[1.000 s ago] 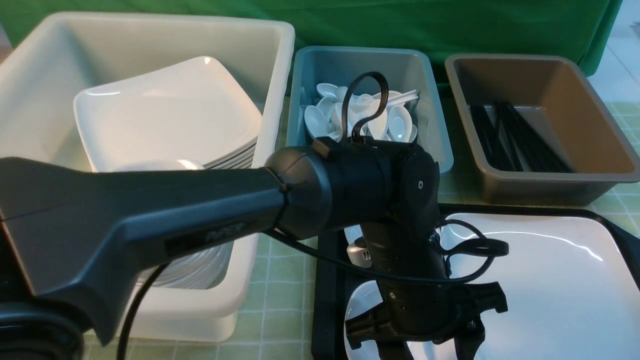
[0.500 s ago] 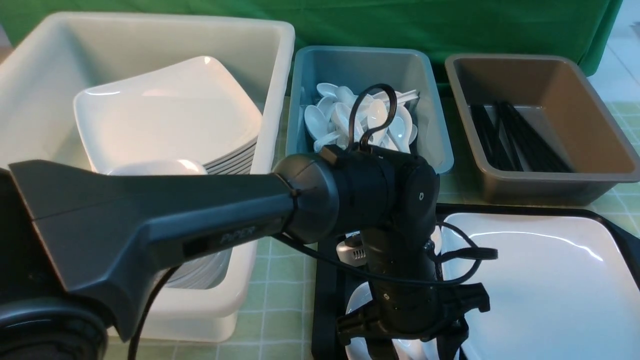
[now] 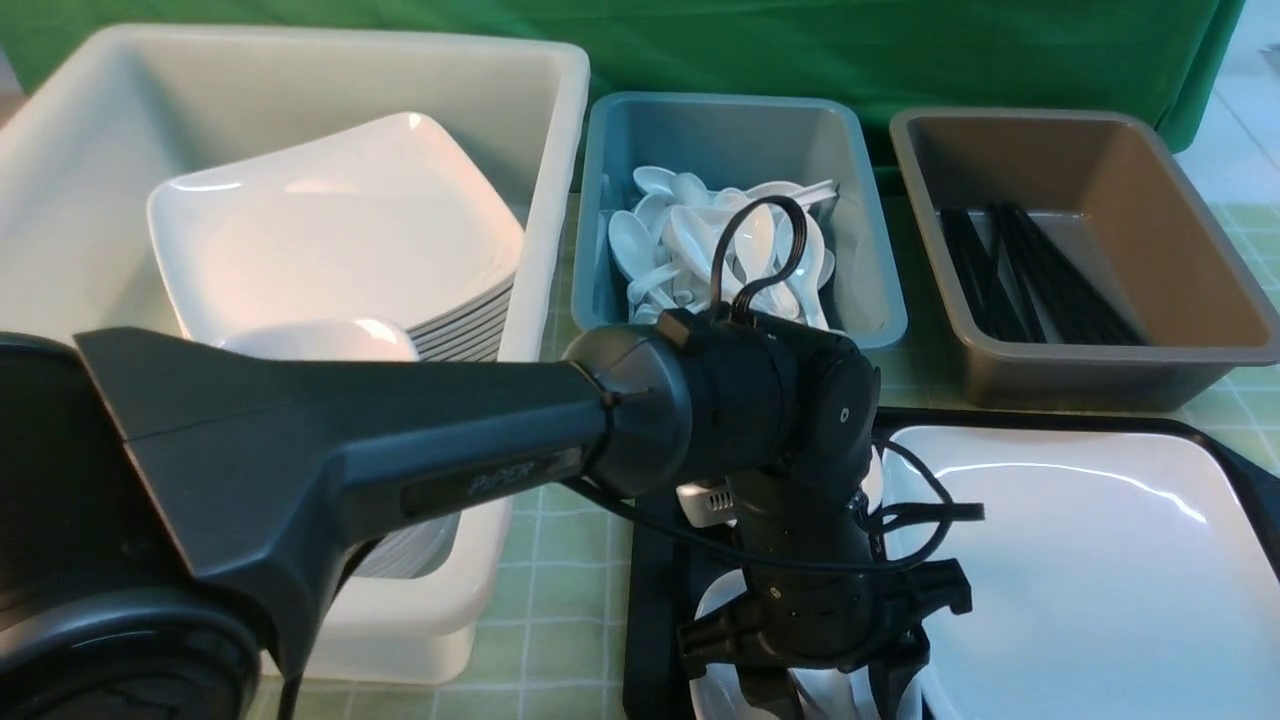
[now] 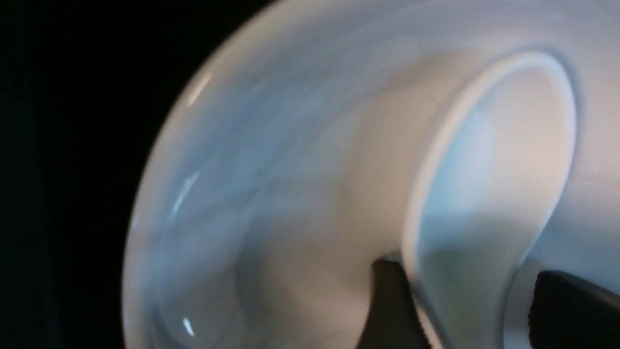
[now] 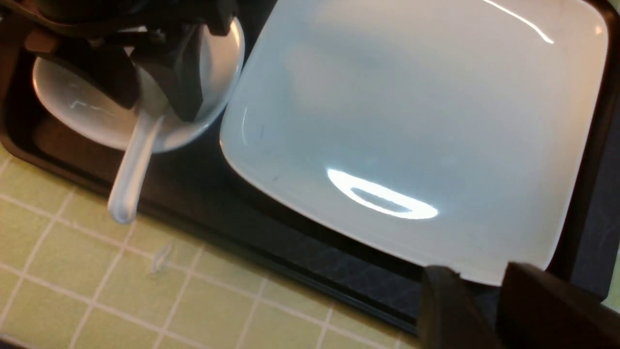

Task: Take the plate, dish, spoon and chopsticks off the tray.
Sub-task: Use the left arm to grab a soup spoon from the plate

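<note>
A small white dish [image 3: 715, 610] sits at the left end of the black tray [image 3: 650, 560], with the white spoon [image 4: 484, 169] lying in it. The spoon's handle [image 5: 128, 169] sticks out over the tray's rim. My left gripper [image 3: 830, 705] reaches down into the dish. It is open and its fingers [image 4: 392, 305] straddle the spoon's neck, one touching it and the other apart. The large white plate [image 3: 1080, 560] fills the right part of the tray. My right gripper [image 5: 477, 281] is slightly open at the plate's near corner, with nothing held. Black chopsticks [image 3: 1040, 270] lie in the brown bin.
A big white tub [image 3: 560, 150] at the back left holds stacked plates and dishes. A grey-blue bin [image 3: 860, 200] in the middle holds several white spoons. The brown bin [image 3: 1180, 230] stands at the back right. My left arm [image 3: 400, 440] crosses in front of the white tub.
My left arm has sunk lower, taking its gripper down into the dish around the spoon. The plate, dish and bins have not moved.
</note>
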{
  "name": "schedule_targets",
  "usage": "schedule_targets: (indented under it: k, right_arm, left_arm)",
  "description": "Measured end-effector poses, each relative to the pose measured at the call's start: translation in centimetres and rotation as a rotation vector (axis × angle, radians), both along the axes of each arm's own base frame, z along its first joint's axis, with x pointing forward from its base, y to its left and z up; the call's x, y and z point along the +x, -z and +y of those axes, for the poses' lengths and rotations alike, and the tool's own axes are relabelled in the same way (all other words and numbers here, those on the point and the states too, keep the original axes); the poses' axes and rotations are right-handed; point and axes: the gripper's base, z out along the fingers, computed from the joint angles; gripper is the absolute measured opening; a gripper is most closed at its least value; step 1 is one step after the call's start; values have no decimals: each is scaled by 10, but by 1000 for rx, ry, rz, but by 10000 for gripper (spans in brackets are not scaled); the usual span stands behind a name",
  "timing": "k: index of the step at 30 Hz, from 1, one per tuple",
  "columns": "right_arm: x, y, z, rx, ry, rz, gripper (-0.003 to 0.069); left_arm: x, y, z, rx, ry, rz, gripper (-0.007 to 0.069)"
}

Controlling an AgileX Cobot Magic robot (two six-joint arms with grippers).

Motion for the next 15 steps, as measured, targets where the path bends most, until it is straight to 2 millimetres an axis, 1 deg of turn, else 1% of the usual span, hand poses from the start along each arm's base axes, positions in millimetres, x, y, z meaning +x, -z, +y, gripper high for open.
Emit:
schedule_targets:
  k: [1, 2, 3, 4, 5, 6, 7, 9, 11, 12, 13, 15]
  right_arm:
    - [0, 0, 0, 0, 0, 0, 168]
    - [0, 0, 0, 0, 0, 0, 168]
    - [0, 0, 0, 0, 0, 0, 168]
    - [0, 0, 0, 0, 0, 0, 169]
    - [0, 0, 0, 0, 0, 0, 169]
    - [0, 0, 0, 0, 0, 1, 169]
    - [0, 0, 0, 0, 0, 1, 173]
    - [0, 0, 0, 0, 0, 1, 176]
    - [0, 0, 0, 0, 0, 1, 176]
    - [0, 0, 0, 0, 0, 1, 177]
    - [0, 0, 0, 0, 0, 1, 178]
    - [0, 0, 0, 0, 0, 1, 182]
  left_arm:
    - [0, 0, 0, -1, 2, 0, 323]
    - [0, 0, 0, -1, 2, 0, 318]
    - [1, 0, 1, 3, 10, 4, 244]
    - [1, 0, 2, 4, 16, 11, 213]
    - [2, 0, 5, 9, 29, 17, 165]
    - [2, 0, 5, 10, 36, 16, 158]
    - [4, -1, 8, 15, 57, 18, 124]
    - [7, -4, 15, 25, 96, 22, 118]
    - [10, -11, 21, 29, 118, 23, 118]
    - [11, -20, 25, 26, 133, 17, 118]
    - [12, -21, 26, 28, 134, 18, 118]
    - [15, -41, 30, 11, 142, -26, 117]
